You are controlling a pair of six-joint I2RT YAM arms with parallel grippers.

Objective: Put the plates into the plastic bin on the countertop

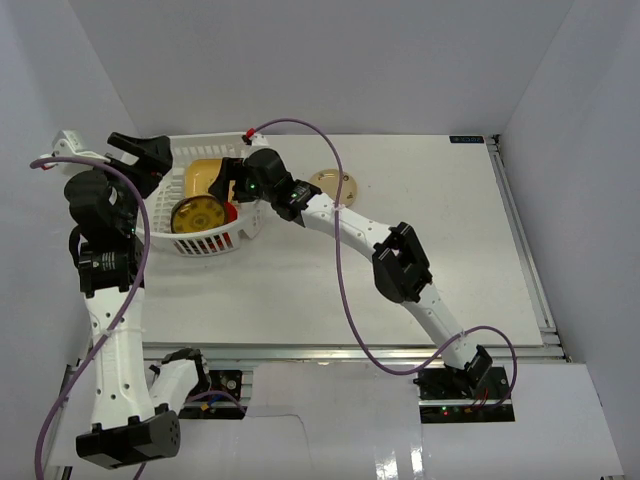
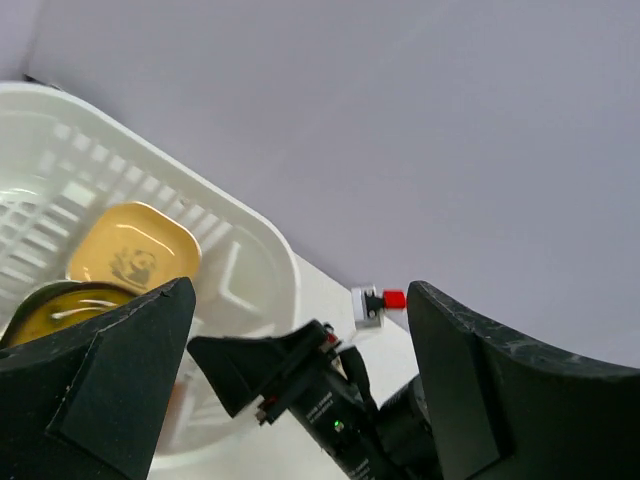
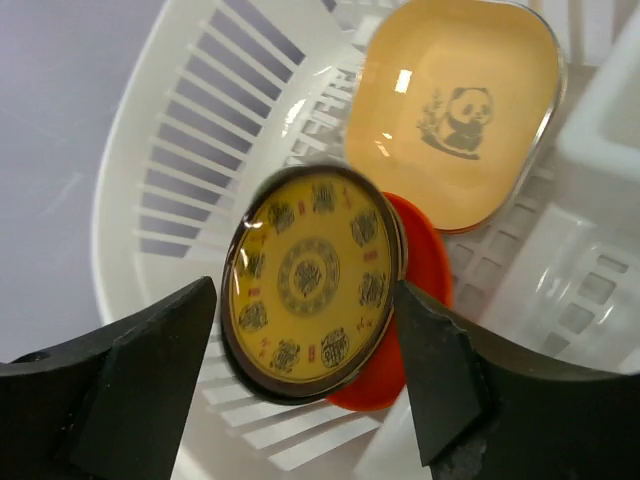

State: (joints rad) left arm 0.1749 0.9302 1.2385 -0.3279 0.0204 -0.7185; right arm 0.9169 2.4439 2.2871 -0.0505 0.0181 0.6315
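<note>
A red-capped white box (image 2: 378,301) sits near the wall (image 2: 420,110).

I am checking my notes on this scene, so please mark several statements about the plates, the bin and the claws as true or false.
1. The yellow panda plate lies inside the plastic bin. True.
2. The patterned round plate rests partly on the orange-red plate. True.
3. The cream round plate is in the bin. False: it lies on the countertop, right of the bin.
4. The left claw grips a plate. False: it is open and empty.
5. The right claw is shut tight. False: its jaws stand open on either side of the patterned plate.
</note>
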